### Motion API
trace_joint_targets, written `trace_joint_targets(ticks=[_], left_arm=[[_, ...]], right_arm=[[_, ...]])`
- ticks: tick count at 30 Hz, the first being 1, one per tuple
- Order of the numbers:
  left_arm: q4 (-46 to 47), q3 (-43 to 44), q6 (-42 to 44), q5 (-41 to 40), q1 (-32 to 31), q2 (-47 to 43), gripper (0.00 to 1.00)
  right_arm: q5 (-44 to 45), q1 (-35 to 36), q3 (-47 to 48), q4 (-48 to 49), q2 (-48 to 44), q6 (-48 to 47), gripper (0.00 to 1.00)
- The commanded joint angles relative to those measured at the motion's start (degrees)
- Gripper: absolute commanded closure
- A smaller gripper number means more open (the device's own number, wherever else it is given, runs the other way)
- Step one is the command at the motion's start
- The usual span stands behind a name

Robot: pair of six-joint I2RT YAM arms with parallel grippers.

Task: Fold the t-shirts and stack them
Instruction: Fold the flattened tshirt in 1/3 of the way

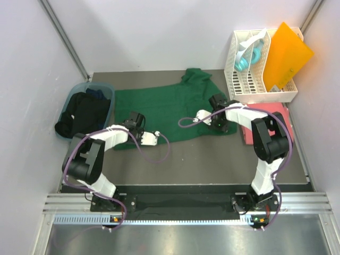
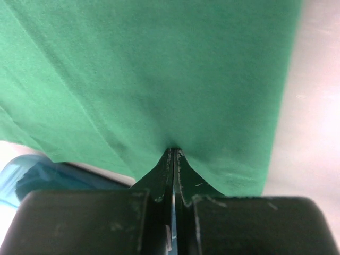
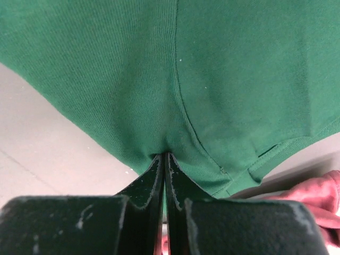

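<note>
Pinching the green t-shirt (image 1: 170, 106), left gripper (image 2: 173, 153) and right gripper (image 3: 163, 155) both clamp its cloth. Shirt's spread across the table (image 1: 212, 159).

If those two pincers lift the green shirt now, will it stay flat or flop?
Probably flop: the green t-shirt puckers into creases where the left pincer and right pincer pinch it. Held at two points only, it would likely sag between them. The thin knit looks light.

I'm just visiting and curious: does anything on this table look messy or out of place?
Mildly. The dark shirts spill over the near rim of the blue bin at left, and the green t-shirt is bunched up at its far right corner, not flat. Nothing looks damaged.
</note>
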Motion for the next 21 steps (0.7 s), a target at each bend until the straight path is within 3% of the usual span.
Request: trace_joint_targets(ticks=[1,12,19,21], left_arm=[[7.1,-1.2,0.2,-3.2,0.4,4.9,1.00],[9.1,-2.9,3.8,-5.8,2.9,3.7,1.00],[4.5,-1.2,3.2,-4.9,2.9,2.0,1.00],[2.9,-1.1,3.5,-4.0,2.8,-0.1,1.00]], right_arm=[[2.2,-2.0,0.2,3.6,3.6,0.2,1.00],[5.8,-8.1,-6.8,3.3,-1.7,-5.4,1.00],[3.9,-7.6,-6.4,-0.3,-3.9,-6.3,1.00],[3.6,-7.2,-6.1,-1.8,-5.2,-7.0,0.95]])
